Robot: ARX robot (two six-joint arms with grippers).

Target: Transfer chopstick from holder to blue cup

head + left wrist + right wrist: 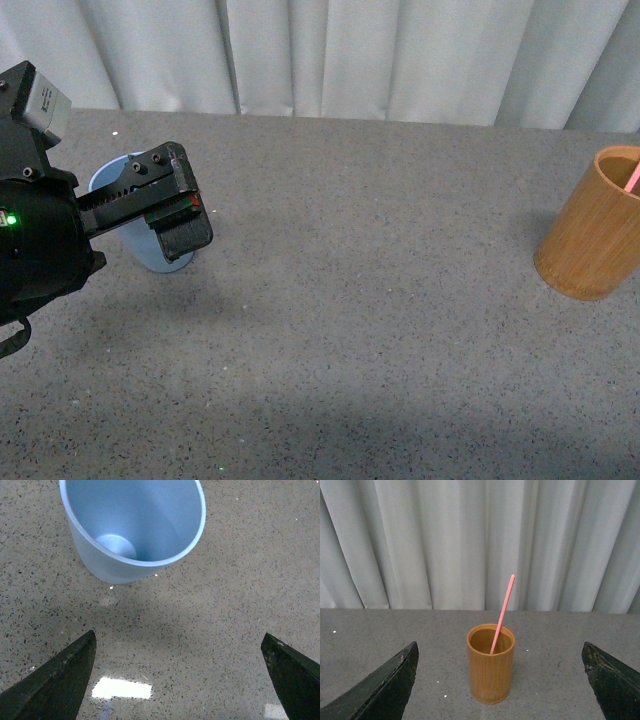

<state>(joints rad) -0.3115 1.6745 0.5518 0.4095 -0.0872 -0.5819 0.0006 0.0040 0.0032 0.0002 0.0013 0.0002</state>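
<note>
The right end effector (499, 645), jaws apart, faces the holder (485, 682), where the chopstick (502, 612) leans ungrasped. The left end effector (185, 205), also apart, hovers by the blue cup (150, 510). Approach step, I'd say; next it must close on the stick's upper shaft.

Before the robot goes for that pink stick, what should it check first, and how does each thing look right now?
1. The chopstick is grabbable: ok, it leans in the holder with its top well above the rim.
2. The right gripper is ready: ok, open and empty.
3. The right gripper is aimed: ok, the holder sits centred in its wrist view, some way ahead.
4. The blue cup is ready: ok, upright and empty.
5. The left gripper is clear of the cup's mouth: ok, its wrist view shows the mouth uncovered. It is open and close to the cup, and overlaps it in the front view.
</note>
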